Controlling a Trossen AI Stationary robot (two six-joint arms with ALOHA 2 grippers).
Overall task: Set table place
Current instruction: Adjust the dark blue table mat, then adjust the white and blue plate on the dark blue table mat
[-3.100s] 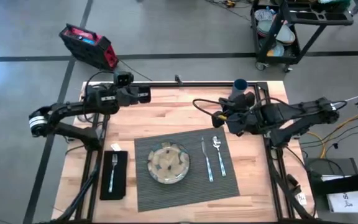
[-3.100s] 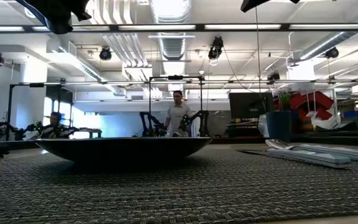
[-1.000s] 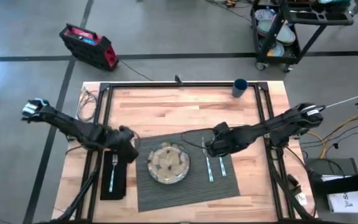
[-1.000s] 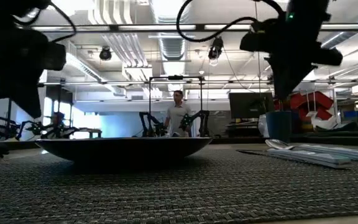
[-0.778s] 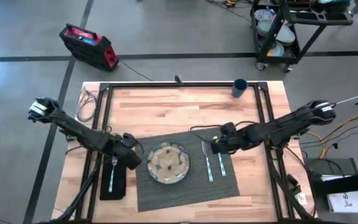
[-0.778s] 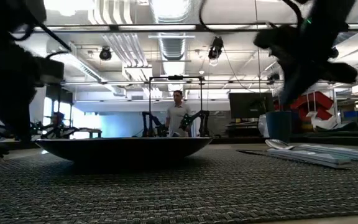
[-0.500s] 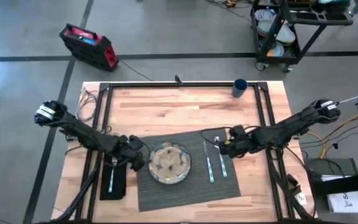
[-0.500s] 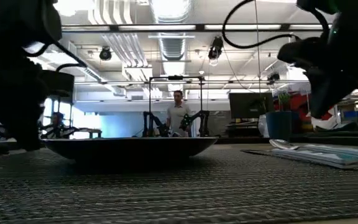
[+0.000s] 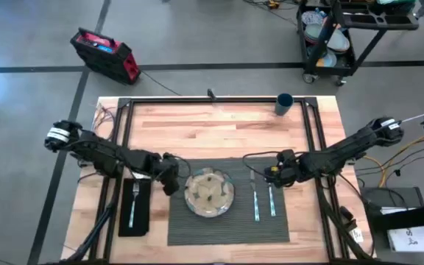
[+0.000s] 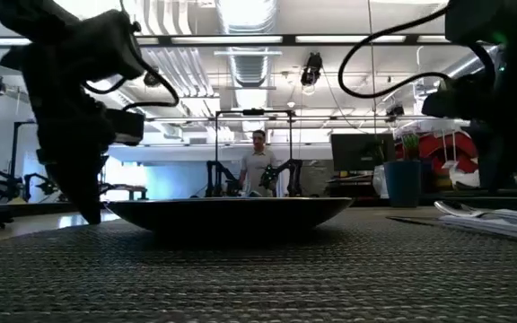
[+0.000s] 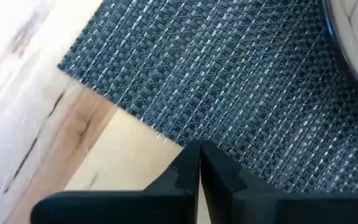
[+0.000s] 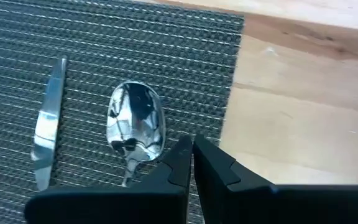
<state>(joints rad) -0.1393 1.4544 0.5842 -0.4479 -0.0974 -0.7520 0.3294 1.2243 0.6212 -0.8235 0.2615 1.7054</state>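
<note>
The dark grey ribbed placemat [image 9: 228, 221] lies on the wooden table [image 9: 197, 132]. On it rest a round silvery plate [image 9: 209, 193], a knife [image 9: 255, 200] and a spoon [image 9: 271, 197]. Left of the mat, a fork [image 9: 132, 205] lies on a black napkin [image 9: 143, 221]. The dark blue cup [image 9: 284, 101] stands at the far edge. My left gripper [image 9: 171, 182] is shut at the mat's left edge. My right gripper [image 9: 274, 175] is shut near the mat's right edge, beside the spoon's bowl [image 12: 135, 121]. My left gripper's shut fingertips [image 11: 194, 155] press down on the placemat just inside its left edge [image 11: 166, 127], near the far left corner. They slant down from the table's left side. The mat lies flat. My right gripper's shut fingertips [image 12: 188, 152] press down on the placemat's right margin [image 12: 219, 118], between the spoon's bowl and the mat's edge. They slant down from the table's right side. The mat lies flat.
Black metal rails [image 9: 124, 140] frame the tabletop. Bare wood shows between the mat and the far edge and right of the mat [image 12: 303, 124]. A red case [image 9: 105, 55] and a cart [image 9: 344, 37] stand on the floor beyond the table. A person [image 10: 258, 166] stands far behind.
Both grippers have moved toward the table's right edge, staying low and shut. The placemat has slid flat toward the right with them, carrying plate, knife and spoon. Napkin and fork have stayed put, so the gap between napkin and mat has widened.
</note>
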